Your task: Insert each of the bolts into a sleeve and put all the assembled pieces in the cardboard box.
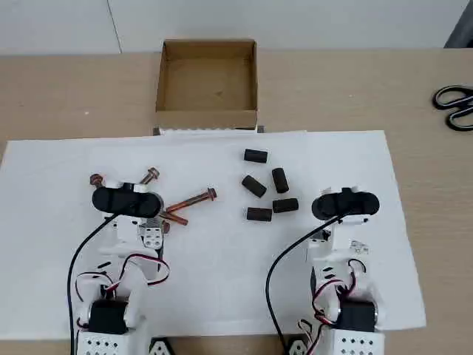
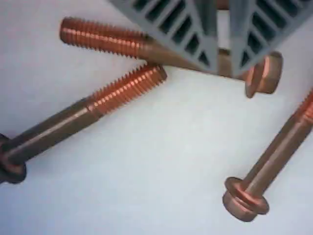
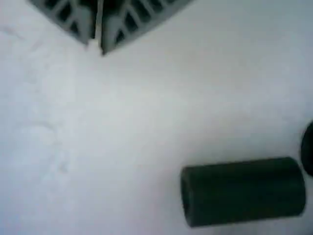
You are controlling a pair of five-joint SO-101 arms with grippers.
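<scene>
Five black cylindrical sleeves (image 1: 253,186) near the right jaws and several copper-coloured bolts (image 1: 192,200) under the left jaws lie loose on white paper (image 1: 222,281), seemingly sorted per arm. The open cardboard box (image 1: 207,118) waits beyond. Both jaws are pressed nearly together, gripping nothing.

This looks like a robotics lab bench set up for a handling trial. The left arm (image 1: 122,244) and the right arm (image 1: 344,251), both small and white, stand side by side at the near edge of a pale wooden table (image 1: 59,89), with loose wires (image 1: 137,270) and bare motor housings on show. A white paper (image 1: 222,281) covers the middle of the table as a plain work mat. On it lie copper-coloured bolts (image 1: 191,200) and black sleeves (image 1: 255,186) in two loose groups. An open box (image 1: 159,81) sits at the paper's far edge. Scissors (image 1: 454,107) lie at the table's right edge. Behind the far edge rises a bare white wall (image 1: 295,22).
</scene>
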